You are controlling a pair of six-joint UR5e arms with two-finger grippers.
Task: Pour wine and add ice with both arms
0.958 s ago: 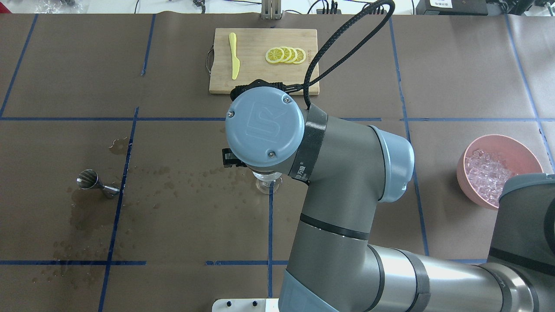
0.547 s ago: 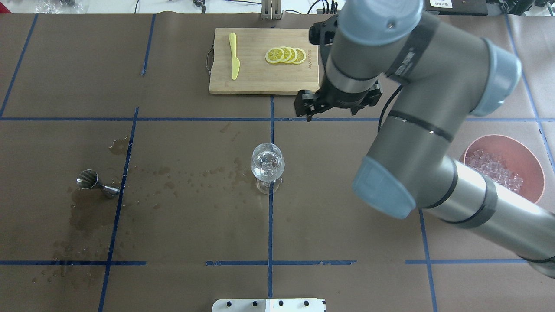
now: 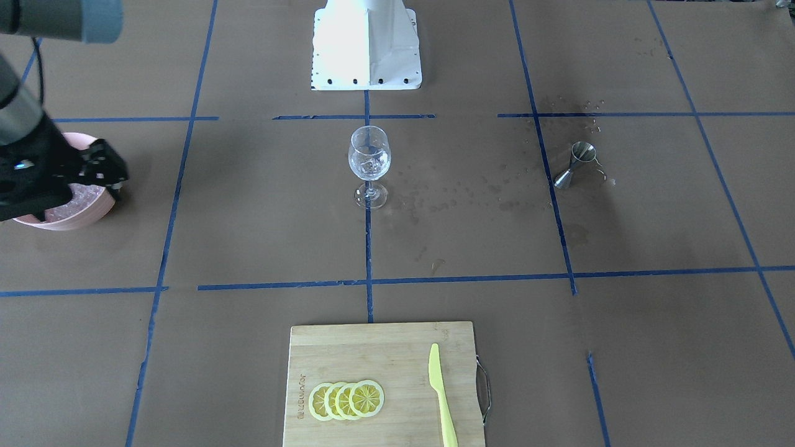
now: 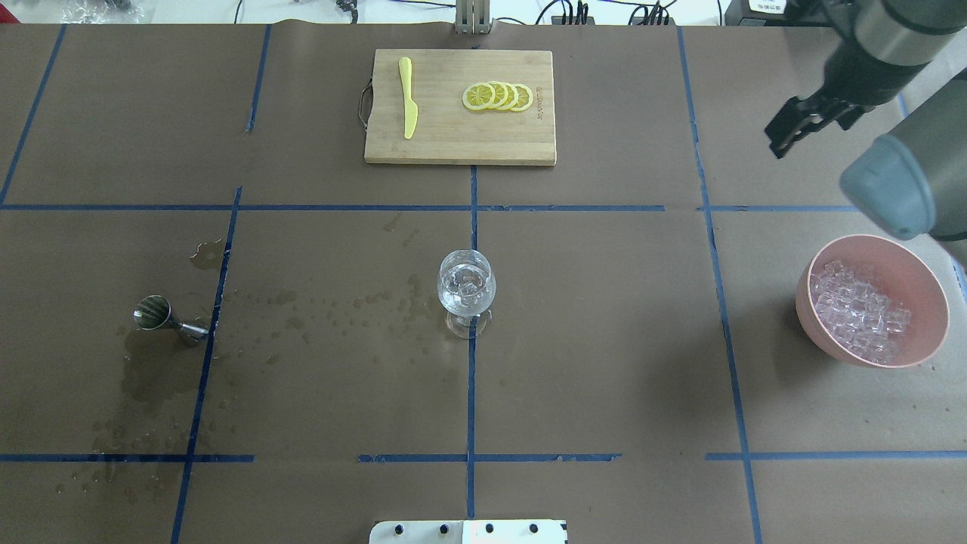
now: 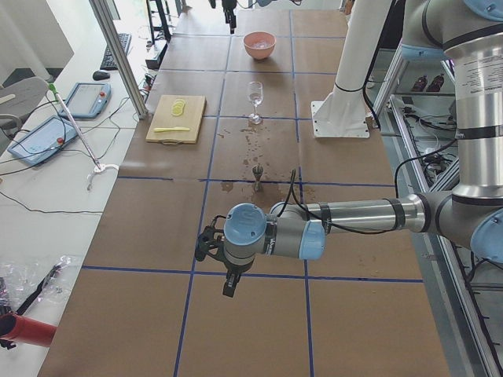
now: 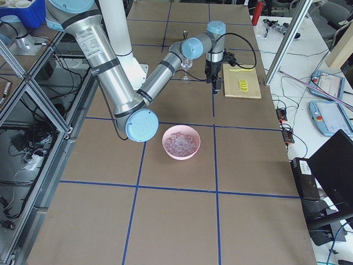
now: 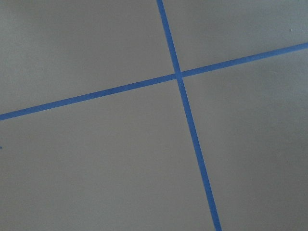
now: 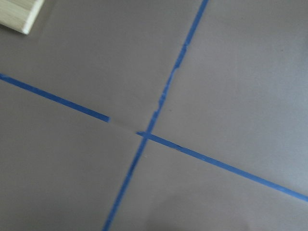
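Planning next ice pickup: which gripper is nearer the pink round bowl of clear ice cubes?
Right. The right gripper hangs past the pink round bowl's far side; the left gripper is over the table's opposite end.

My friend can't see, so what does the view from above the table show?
A wine glass holding ice cubes stands in the middle of a brown table. A pink bowl of ice sits at the right, and the right gripper hangs beyond it. Lemon slices lie on a cutting board at the far edge.
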